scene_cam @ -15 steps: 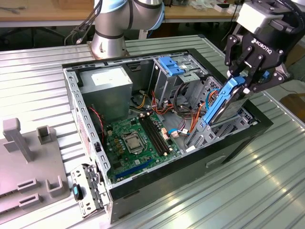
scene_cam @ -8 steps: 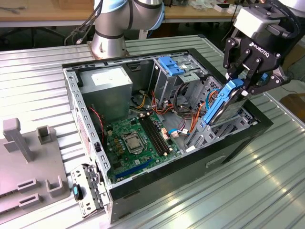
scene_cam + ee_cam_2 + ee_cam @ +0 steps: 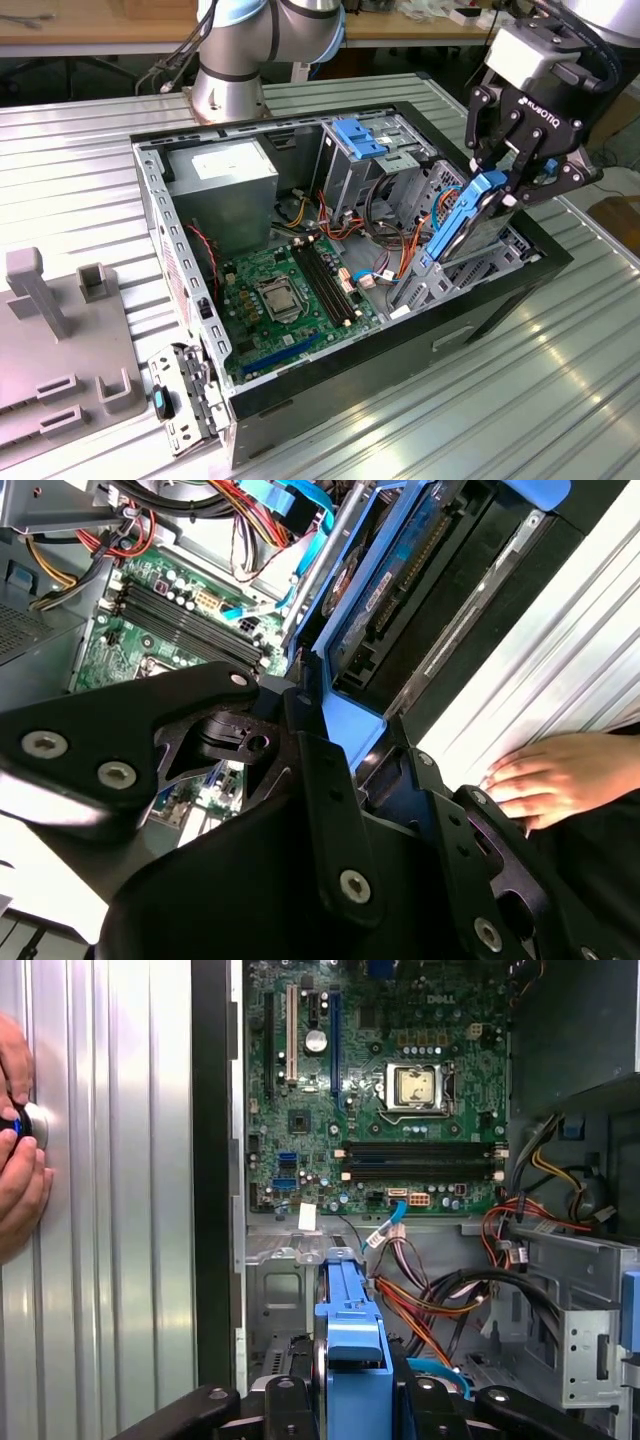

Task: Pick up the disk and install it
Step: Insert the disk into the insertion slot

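Exterior view: gripper (image 3: pixel 505 185) pinching the disk (image 3: pixel 458 228) by its top, tilted into the case (image 3: pixel 330 385).
Second wrist view shows its blue edge askew; first wrist view, orange cables (image 3: pixel 412 1312) close by. I reckon it could jam or snag them.

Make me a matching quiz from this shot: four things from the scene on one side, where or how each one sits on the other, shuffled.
1 disk
2 motherboard
3 power supply
4 hand

A on the ribbed table
B silver box, case corner
C green, flat on the case floor
D tilted, clamped in the gripper

Pairs: 1-D, 2-C, 3-B, 4-A
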{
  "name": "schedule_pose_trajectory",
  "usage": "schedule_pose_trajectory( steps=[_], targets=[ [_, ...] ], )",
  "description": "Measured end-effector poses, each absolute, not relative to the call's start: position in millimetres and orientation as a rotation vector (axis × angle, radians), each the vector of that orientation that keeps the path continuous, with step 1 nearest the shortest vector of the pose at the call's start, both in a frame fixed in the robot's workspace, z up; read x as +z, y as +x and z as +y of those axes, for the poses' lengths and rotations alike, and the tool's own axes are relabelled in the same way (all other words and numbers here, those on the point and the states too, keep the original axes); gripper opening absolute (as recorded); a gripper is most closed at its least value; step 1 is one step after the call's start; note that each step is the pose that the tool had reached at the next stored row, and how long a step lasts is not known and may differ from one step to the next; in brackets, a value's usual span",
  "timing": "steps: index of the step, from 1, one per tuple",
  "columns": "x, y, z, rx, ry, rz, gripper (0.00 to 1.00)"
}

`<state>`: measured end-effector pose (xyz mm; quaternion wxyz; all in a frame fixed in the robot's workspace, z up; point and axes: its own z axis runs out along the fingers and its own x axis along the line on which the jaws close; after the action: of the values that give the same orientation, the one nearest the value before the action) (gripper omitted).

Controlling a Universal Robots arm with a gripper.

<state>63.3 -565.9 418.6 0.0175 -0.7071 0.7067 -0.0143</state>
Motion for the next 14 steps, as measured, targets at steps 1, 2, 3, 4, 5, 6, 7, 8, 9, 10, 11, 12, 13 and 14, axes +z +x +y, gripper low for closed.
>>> schedule_pose_trajectory(
  steps=[1,2,3,4,5,6,7,8,9,10,11,12,13,14],
  targets=[
    [418,63,-566,-0.044,-2.197,2.196,0.37],
    [417,63,-566,-0.044,-2.197,2.196,0.37],
    [416,63,-566,-0.044,-2.197,2.196,0.37],
    [415,63,-566,-0.044,-2.197,2.196,0.37],
    [414,63,-566,-0.044,-2.197,2.196,0.37],
    [413,63,-566,-0.044,-2.197,2.196,0.37],
    [412,63,-566,-0.044,-2.197,2.196,0.37],
    [411,63,-566,-0.044,-2.197,2.196,0.37],
    [411,63,-566,-0.044,-2.197,2.196,0.37],
    [410,63,-566,-0.044,-2.197,2.196,0.37],
    [409,63,-566,-0.044,-2.197,2.196,0.37],
    [409,63,-566,-0.044,-2.197,2.196,0.37],
    [408,63,-566,-0.044,-2.197,2.196,0.37],
    [407,63,-566,-0.044,-2.197,2.196,0.37]
  ],
)
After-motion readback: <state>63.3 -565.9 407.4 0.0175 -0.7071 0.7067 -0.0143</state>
